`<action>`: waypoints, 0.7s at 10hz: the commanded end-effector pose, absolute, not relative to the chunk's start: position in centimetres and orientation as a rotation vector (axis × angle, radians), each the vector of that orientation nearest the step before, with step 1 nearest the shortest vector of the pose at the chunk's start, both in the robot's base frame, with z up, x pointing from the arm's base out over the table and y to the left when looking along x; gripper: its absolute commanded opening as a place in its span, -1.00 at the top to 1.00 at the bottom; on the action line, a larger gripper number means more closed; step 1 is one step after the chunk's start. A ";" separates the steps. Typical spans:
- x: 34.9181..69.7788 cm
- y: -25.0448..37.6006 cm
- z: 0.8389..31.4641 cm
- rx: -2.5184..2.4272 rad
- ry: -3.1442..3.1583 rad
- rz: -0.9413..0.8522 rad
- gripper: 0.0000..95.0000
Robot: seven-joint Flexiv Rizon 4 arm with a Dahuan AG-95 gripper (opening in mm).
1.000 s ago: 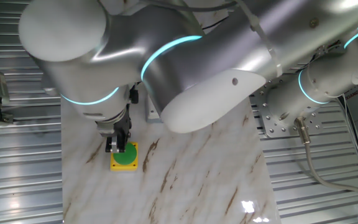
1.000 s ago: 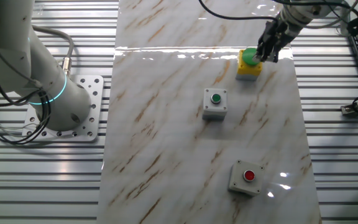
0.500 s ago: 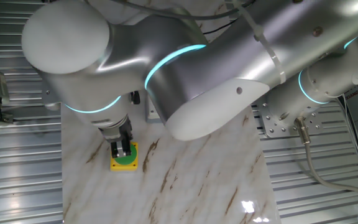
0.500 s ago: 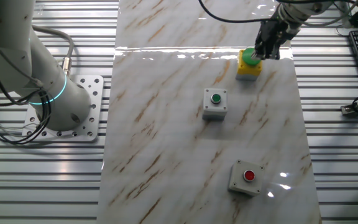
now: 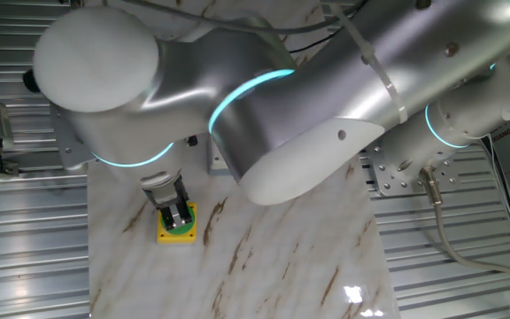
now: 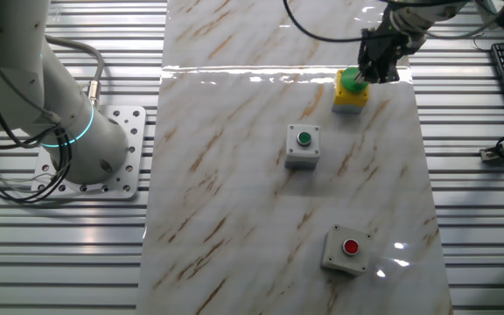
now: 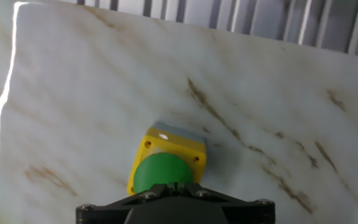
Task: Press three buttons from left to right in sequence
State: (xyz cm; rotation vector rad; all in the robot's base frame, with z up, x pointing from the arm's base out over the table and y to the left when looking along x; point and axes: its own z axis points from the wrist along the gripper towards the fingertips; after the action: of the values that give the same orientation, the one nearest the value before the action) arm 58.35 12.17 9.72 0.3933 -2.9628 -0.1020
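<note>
The arm [image 5: 308, 97], the largest item, fills most of one fixed view and arches over the marble-patterned bench [image 6: 234, 175]. A metal base plate [image 6: 112, 153] sits on the ribbed surface beside the bench, well apart from the pincer.

The pincer [image 6: 376, 72] points down at the yellow box with the large green dome button [image 6: 350, 87]. In one fixed view the pincer [image 5: 178, 215] stands directly over the dome, its tips at the green surface. In the hand view the dome [image 7: 164, 174] lies right at the front edge of the pincer body, with the yellow housing showing beyond it; the fingertips themselves are not seen there. Whether the pincer is released or clenched cannot be told from any view; it grasps nothing visible.

The grey box with the dark-green button [image 6: 303, 145] lies on the bench near the pincer, one place away along the row. The grey box with the red button [image 6: 348, 249] lies well apart from the pincer, at the far end of that row.

Against the frame half a second ago, the pincer has shifted slightly onto the dome, seen more squarely over it. All three boxes lie where they were.
</note>
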 end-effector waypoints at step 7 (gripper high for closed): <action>58.2 12.2 10.1 0.338 -2.958 -0.093 1.00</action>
State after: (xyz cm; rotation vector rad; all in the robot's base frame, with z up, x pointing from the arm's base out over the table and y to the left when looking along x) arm 58.32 12.23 10.08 0.3404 -2.9568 -0.0950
